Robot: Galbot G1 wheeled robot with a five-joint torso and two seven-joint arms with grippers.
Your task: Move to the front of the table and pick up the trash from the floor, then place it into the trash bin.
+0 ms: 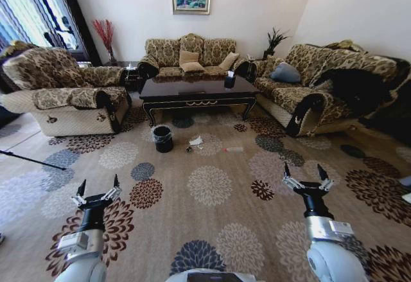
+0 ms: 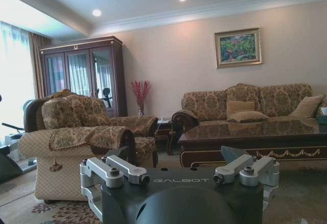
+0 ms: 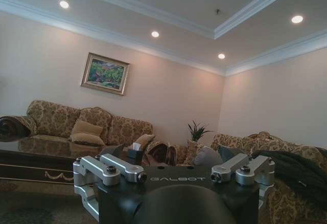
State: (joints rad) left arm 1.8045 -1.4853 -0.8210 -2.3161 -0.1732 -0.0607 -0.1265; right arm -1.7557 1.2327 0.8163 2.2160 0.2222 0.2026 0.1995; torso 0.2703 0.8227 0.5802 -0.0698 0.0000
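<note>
The dark glossy table point(image 1: 196, 92) stands far ahead between the sofas; its gold-trimmed edge also shows in the left wrist view point(image 2: 265, 140) and the right wrist view point(image 3: 30, 155). On the carpet in front of it sits the black trash bin point(image 1: 162, 138). The trash lies to the bin's right: a crumpled white napkin point(image 1: 196, 141), a small dark bit point(image 1: 189, 148) and a thin red-tipped stick point(image 1: 232, 149). My left gripper point(image 1: 99, 182) point(image 2: 179, 155) and right gripper point(image 1: 303, 168) point(image 3: 173, 155) are held up near me, both open and empty, well short of the trash.
Patterned sofas flank the table: an armchair point(image 1: 64, 92) on the left, a long sofa point(image 1: 321, 86) on the right, another sofa point(image 1: 189, 56) behind. A dark tissue box point(image 1: 229, 81) sits on the table. Flowered carpet point(image 1: 209, 185) stretches between me and the trash.
</note>
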